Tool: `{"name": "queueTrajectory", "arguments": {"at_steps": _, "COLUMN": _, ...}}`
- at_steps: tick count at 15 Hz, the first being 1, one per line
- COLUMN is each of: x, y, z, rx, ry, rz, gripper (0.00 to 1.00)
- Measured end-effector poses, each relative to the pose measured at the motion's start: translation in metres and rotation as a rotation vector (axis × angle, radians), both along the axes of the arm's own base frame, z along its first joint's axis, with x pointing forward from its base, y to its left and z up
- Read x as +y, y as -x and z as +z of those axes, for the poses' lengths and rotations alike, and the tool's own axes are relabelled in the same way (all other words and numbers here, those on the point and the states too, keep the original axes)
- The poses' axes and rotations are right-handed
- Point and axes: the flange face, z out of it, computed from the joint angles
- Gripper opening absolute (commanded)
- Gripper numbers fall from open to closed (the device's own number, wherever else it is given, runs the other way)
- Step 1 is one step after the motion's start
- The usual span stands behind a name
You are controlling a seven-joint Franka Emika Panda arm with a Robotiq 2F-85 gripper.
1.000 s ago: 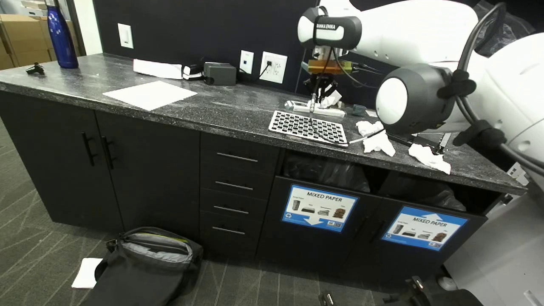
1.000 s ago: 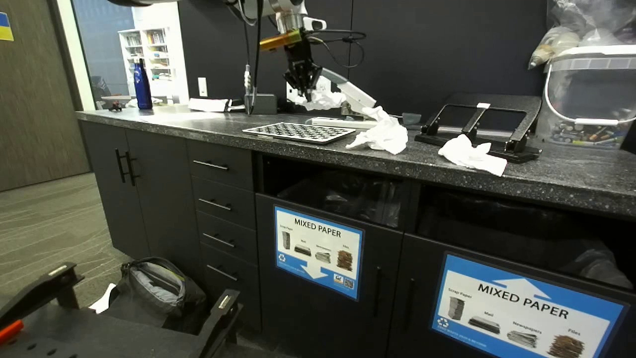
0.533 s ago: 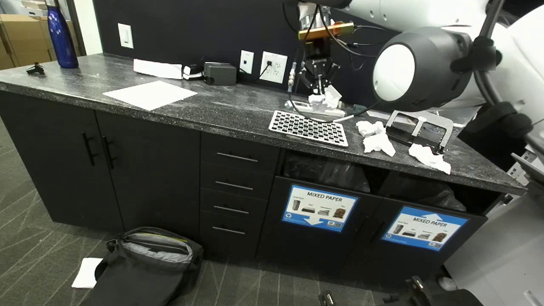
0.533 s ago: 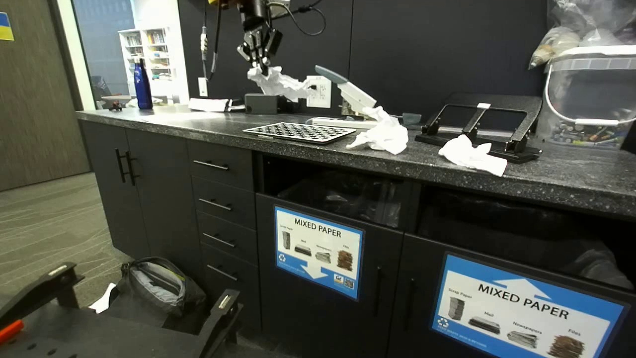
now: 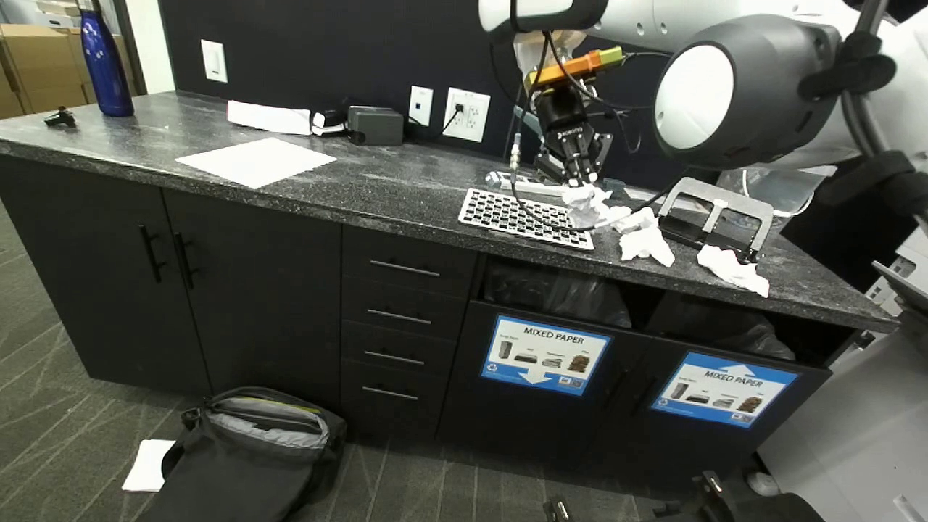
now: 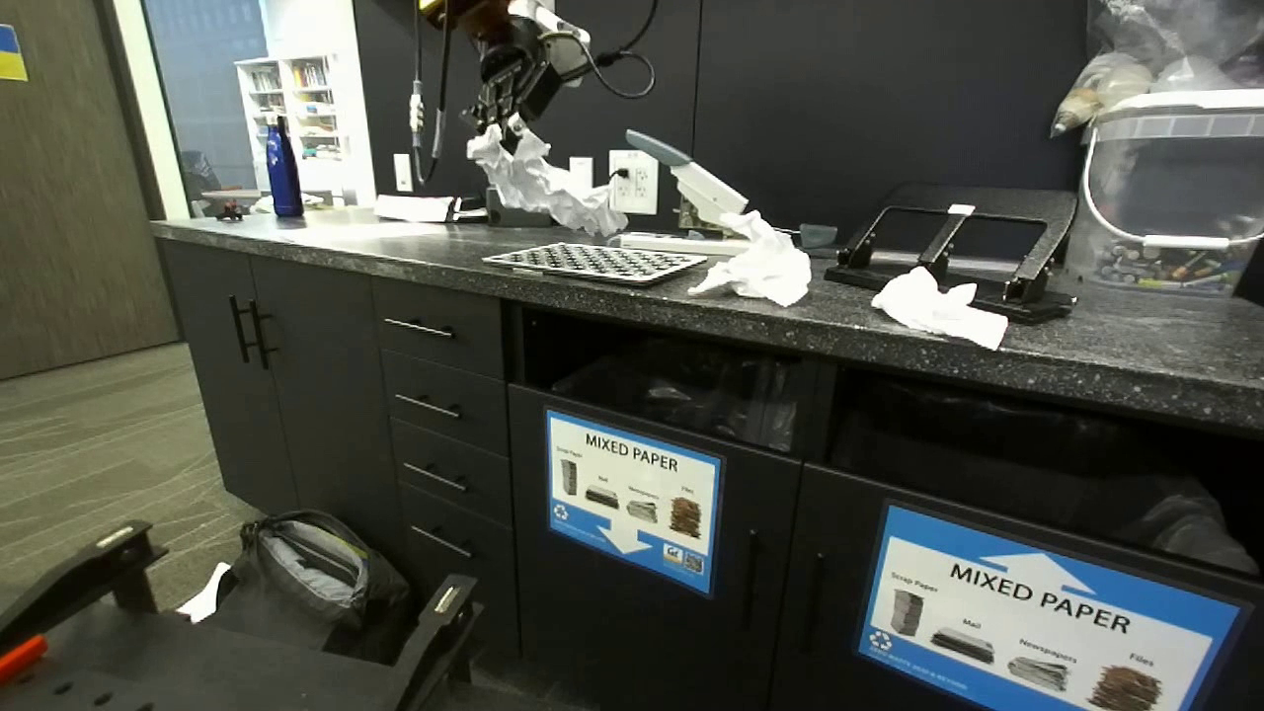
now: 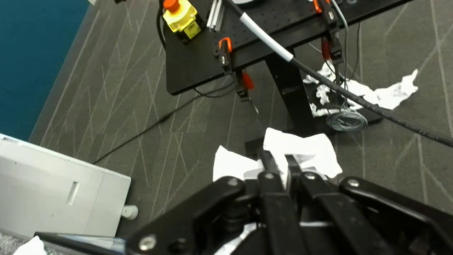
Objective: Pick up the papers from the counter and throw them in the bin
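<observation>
Counter [image 6: 1165, 326]: dark, speckled, along a black wall [image 6: 839, 89]
Gripper [image 6: 508, 130]: narrow, pinching a crumpled paper [image 6: 548, 190] in mid-air
Other papers [image 6: 762, 269]: on the counter, one near the mat [image 6: 592, 262], another just beside the stand [image 6: 948, 239]

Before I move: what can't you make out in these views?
Bin bags: contents, both exterior views; cabinet doors hide them.
Held paper: pinched part, wrist view; fingers cover it.
Arm: the rest, an exterior view; cut off by top and right edges.
Small dark thing by the bottle: both exterior views; too small to name.
</observation>
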Motion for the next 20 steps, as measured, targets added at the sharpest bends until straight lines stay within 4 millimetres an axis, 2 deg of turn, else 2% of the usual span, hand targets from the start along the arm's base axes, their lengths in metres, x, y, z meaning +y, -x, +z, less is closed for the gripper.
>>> {"name": "queueTrajectory", "arguments": {"at_steps": 5, "x": -0.034, "y": 0.029, "z": -0.085, "rx": 0.248, "ry": 0.008, "rz": -0.051, "gripper": 0.08}}
{"name": "queueTrajectory", "arguments": {"at_steps": 7, "x": -0.041, "y": 0.045, "z": -0.108, "rx": 0.345, "ry": -0.045, "rz": -0.034, "gripper": 0.08}}
{"name": "queueTrajectory", "arguments": {"at_steps": 8, "x": -0.042, "y": 0.052, "z": -0.113, "rx": 0.378, "ry": -0.085, "rz": -0.017, "gripper": 0.08}}
{"name": "queueTrajectory", "arguments": {"at_steps": 10, "x": -0.039, "y": 0.061, "z": -0.113, "rx": 0.383, "ry": -0.17, "rz": 0.02, "gripper": 0.08}}
{"name": "queueTrajectory", "arguments": {"at_steps": 14, "x": -0.026, "y": 0.076, "z": -0.099, "rx": 0.293, "ry": -0.333, "rz": 0.053, "gripper": 0.08}}
{"name": "queueTrajectory", "arguments": {"at_steps": 17, "x": -0.025, "y": 0.083, "z": -0.088, "rx": 0.162, "ry": -0.397, "rz": 0.073, "gripper": 0.08}}
{"name": "queueTrajectory", "arguments": {"at_steps": 20, "x": -0.03, "y": 0.089, "z": -0.088, "rx": -0.009, "ry": -0.39, "rz": 0.099, "gripper": 0.08}}
